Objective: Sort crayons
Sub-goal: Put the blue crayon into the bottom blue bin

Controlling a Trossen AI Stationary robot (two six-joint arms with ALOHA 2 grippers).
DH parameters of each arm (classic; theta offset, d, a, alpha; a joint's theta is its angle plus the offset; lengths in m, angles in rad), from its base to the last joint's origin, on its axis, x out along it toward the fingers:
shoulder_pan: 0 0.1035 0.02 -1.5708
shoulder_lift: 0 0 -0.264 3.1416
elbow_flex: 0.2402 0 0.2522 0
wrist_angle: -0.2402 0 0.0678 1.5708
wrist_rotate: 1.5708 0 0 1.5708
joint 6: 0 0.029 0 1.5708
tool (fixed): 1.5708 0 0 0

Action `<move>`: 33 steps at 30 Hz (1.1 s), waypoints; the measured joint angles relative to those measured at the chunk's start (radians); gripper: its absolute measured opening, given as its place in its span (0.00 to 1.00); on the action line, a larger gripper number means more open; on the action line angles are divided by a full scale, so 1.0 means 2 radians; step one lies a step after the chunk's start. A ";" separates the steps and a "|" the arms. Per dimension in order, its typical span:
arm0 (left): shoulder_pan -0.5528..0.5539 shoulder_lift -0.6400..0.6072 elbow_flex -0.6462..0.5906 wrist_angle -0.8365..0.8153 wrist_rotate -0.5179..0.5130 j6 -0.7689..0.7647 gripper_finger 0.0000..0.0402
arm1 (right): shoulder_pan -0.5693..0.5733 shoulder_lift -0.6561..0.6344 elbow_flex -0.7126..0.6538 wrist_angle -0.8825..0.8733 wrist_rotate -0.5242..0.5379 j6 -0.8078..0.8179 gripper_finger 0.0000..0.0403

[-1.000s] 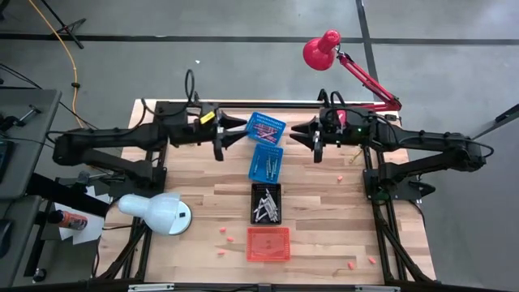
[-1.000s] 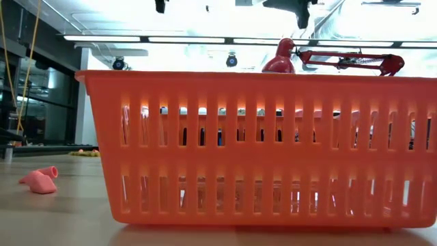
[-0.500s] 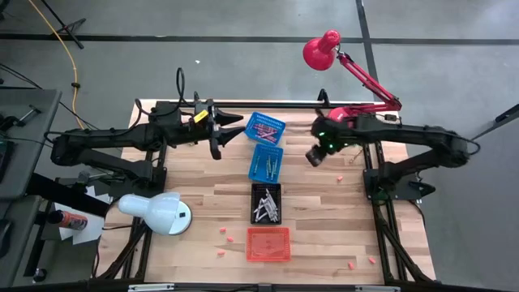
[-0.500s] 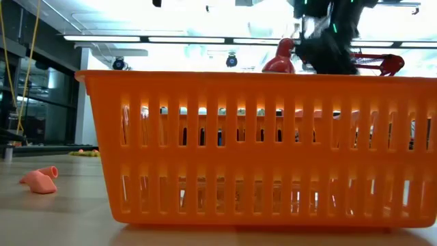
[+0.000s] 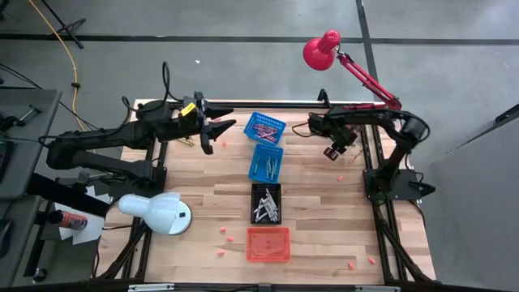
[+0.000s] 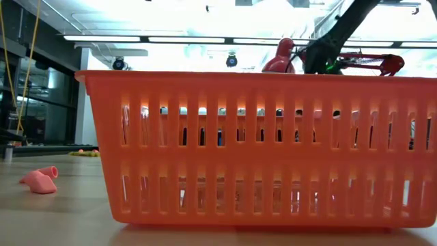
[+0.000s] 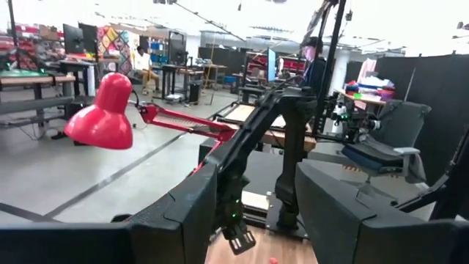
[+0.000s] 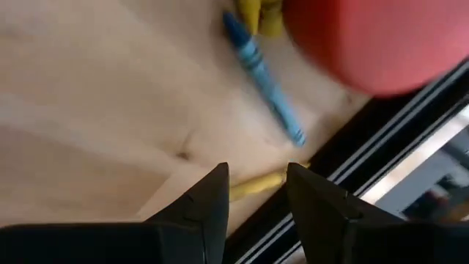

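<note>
My right gripper (image 8: 256,196) hangs open, tipped downward over the table's far right corner (image 5: 332,152). Its fingers stand on either side of a yellow crayon (image 8: 256,185) lying by the black edge rail, apart from it. A blue crayon (image 8: 264,77) and more yellow crayons (image 8: 260,15) lie just beyond. Other crayons lie in two blue baskets (image 5: 265,127) (image 5: 266,162) and a black basket (image 5: 266,203). My left gripper (image 5: 208,135) is open and roughly level above the table's far left, with nothing between its fingers (image 7: 190,220).
A red-orange basket (image 5: 268,243) stands near the front edge and fills the low view (image 6: 252,147). Pink bits (image 5: 220,231) (image 6: 39,181) lie scattered on the wood. A white lamp (image 5: 158,212) stands at the left, a red lamp (image 5: 322,49) at the far right.
My right gripper has swung away from the blue baskets toward the table's far right corner, dropped low and tipped from level to pointing steeply down. My left gripper has drawn back a little toward the table's left edge. Neither has changed its opening.
</note>
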State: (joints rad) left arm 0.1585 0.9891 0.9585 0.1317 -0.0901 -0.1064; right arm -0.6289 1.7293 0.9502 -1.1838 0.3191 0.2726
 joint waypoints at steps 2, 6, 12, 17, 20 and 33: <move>0.000 -0.008 0.000 -0.009 0.000 0.007 0.43 | -0.011 0.019 0.005 0.005 0.007 -0.036 0.33; 0.000 -0.020 0.000 -0.007 0.001 0.007 0.43 | -0.022 0.049 0.015 0.008 0.011 -0.113 0.33; 0.000 -0.026 0.000 -0.009 0.001 0.007 0.43 | -0.024 0.071 0.016 0.029 0.037 -0.196 0.33; 0.000 -0.026 0.000 -0.008 0.001 0.004 0.43 | -0.024 0.078 0.016 0.045 0.033 -0.281 0.33; 0.000 -0.026 0.000 -0.008 0.001 -0.002 0.43 | -0.024 0.078 0.016 0.050 0.021 -0.329 0.33; 0.000 -0.026 0.000 -0.007 0.000 -0.024 0.43 | -0.015 0.077 0.016 0.035 -0.045 -0.318 0.05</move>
State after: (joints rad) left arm 0.1577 0.9363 0.9585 0.1177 -0.0895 -0.1551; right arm -0.6581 1.8832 0.9825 -1.1132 0.2287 -0.3633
